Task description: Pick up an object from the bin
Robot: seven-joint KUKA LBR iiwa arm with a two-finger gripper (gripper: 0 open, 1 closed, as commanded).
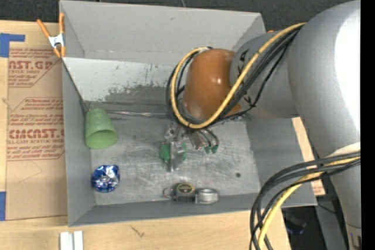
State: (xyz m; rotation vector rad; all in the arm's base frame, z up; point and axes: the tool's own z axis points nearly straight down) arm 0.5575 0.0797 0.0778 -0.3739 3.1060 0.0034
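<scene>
My gripper (174, 156) reaches down into the middle of the bin, below the orange cover. A small green object (166, 152) sits right at its fingertips, partly hidden by the metal fingers; I cannot tell whether it is gripped. Another green bit (211, 149) shows just right of the gripper. A small metal tape measure with a ring (191, 192) lies near the front wall, below the gripper.
A pale green cup (98, 128) lies on its side against the left wall. A blue and white crumpled ball (105, 178) rests in the front left corner. The arm and its cables cover the bin's right side.
</scene>
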